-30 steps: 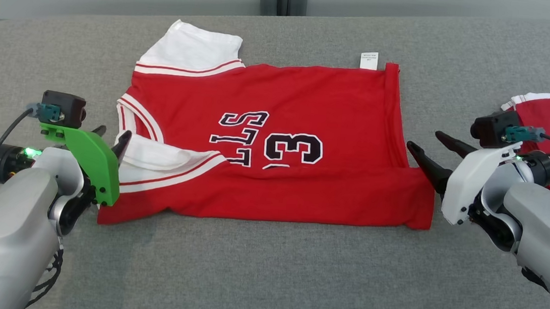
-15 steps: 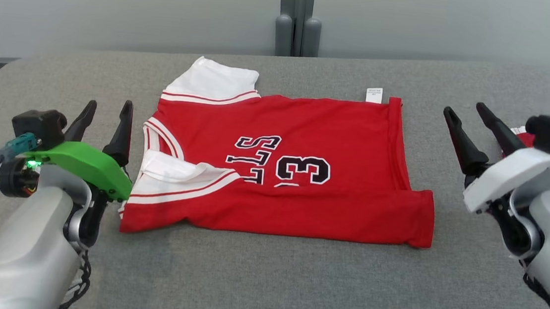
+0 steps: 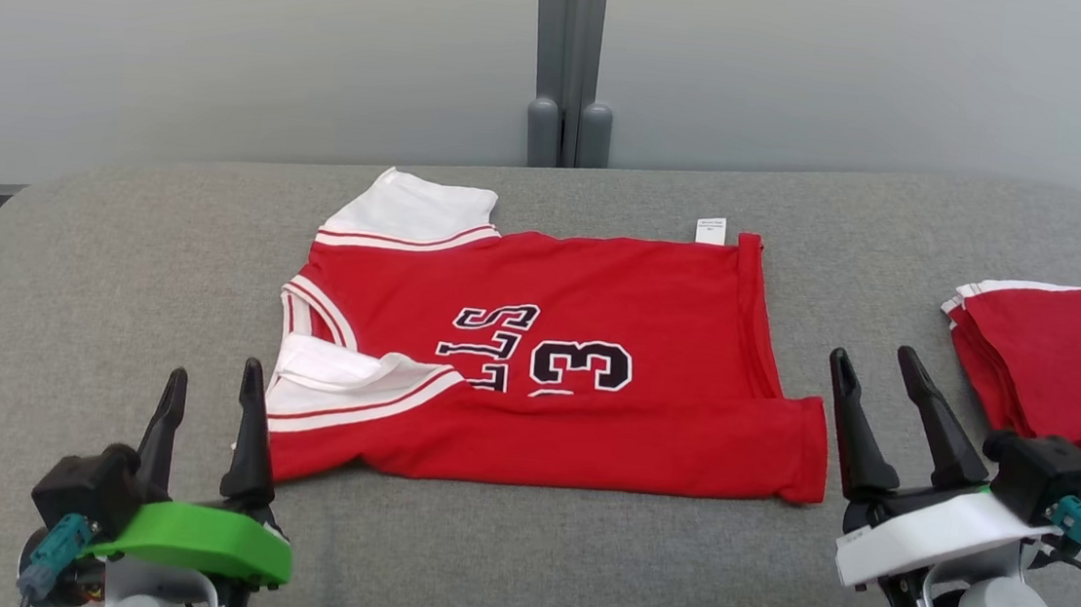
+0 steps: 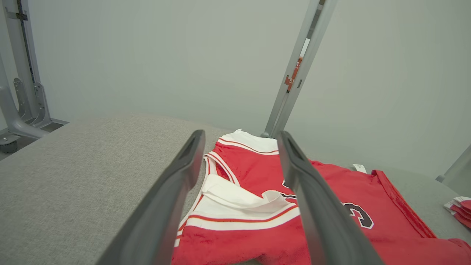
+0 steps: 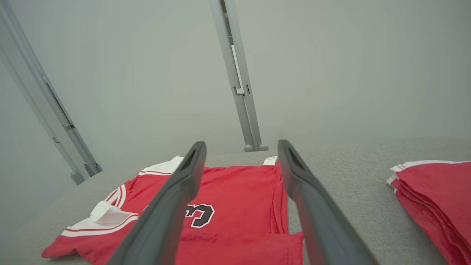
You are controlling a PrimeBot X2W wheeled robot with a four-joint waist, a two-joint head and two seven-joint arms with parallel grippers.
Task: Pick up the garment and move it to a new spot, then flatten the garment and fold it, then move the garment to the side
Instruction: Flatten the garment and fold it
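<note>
A red shirt (image 3: 545, 363) lay near the middle of a grey padded surface (image 3: 518, 556), its neck end towards the robot's left and its hem towards the right. The near edge of the shirt was folded up over the front, and the fold cut across the black-and-white lettering (image 3: 488, 343) and a large numeral 3 (image 3: 582, 364). One white sleeve (image 3: 412, 209) stuck out flat at the far left corner. The other sleeve (image 3: 348, 380), white with red stripes, was turned in over the body of the shirt. A small white tag (image 3: 710, 230) showed at the far right corner, beside the hem.

The left end effector (image 3: 214, 371) stood just off the shirt's near left corner with its two dark fingers spread apart and nothing between them. Its wrist camera looked between the fingers onto the turned-in sleeve and the striped neckline. The inner finger did not touch the cloth.

The right end effector (image 3: 874, 354) was likewise open and empty, fingers pointing away from the robot. It sat just beside the shirt's near right corner, between the shirt and a stack of folded red clothes (image 3: 1053, 368) with white edging that lay near the right edge of the surface, well apart from the shirt.

Behind the surface rose a plain pale wall (image 3: 231, 42) and a grey metal post (image 3: 569, 62).
</note>
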